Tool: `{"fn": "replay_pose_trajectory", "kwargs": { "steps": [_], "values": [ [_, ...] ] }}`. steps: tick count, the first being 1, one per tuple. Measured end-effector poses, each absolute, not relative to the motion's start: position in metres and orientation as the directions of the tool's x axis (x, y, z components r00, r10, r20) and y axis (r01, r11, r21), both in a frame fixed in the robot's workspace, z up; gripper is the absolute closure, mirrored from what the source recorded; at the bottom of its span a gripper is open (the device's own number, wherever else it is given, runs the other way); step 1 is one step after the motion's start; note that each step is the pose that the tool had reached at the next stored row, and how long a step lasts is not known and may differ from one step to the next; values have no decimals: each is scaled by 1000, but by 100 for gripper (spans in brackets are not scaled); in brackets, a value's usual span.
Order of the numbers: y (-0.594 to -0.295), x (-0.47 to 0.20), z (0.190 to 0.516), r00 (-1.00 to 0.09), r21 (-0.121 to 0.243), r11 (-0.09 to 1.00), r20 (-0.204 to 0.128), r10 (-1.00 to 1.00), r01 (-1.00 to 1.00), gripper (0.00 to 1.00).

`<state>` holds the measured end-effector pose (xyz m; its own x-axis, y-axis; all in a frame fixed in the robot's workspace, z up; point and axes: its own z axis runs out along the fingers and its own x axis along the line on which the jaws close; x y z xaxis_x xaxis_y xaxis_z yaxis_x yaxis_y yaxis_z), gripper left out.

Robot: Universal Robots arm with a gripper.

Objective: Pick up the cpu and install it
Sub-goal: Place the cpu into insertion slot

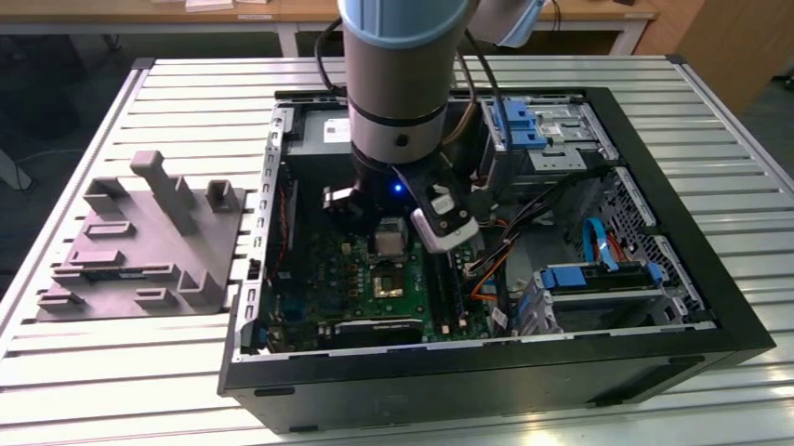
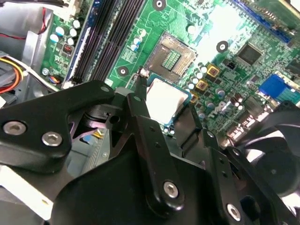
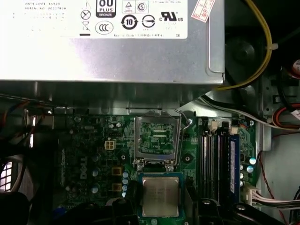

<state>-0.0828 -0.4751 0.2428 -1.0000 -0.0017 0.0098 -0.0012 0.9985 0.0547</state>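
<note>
The claw (image 3: 161, 210) clamps the cpu (image 3: 160, 194) by opposite edges, just beside the open, bare socket (image 3: 157, 136).

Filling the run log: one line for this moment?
cpu: held in jaws above motherboard, not seated | CPU socket: empty, beside cpu | jaws: shut on cpu | place: inside open PC case

Exterior view: open PC case (image 1: 496, 381) on slatted surface (image 1: 112, 372); grey moulded tray (image 1: 137, 251) at its 9 o'clock, apart. Inside: green mobo (image 1: 329, 274), blue drive caddy (image 1: 519, 121) at 1 o'clock, second blue caddy (image 1: 596, 276) at 4.
</note>
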Motion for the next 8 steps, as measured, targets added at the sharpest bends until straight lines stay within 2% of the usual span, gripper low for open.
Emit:
{"fn": "replay_pose_trajectory", "kwargs": {
  "steps": [8],
  "values": [
    [-484,-83,229,-1000,54,999,10,-2,-1,53]
  ]
}}
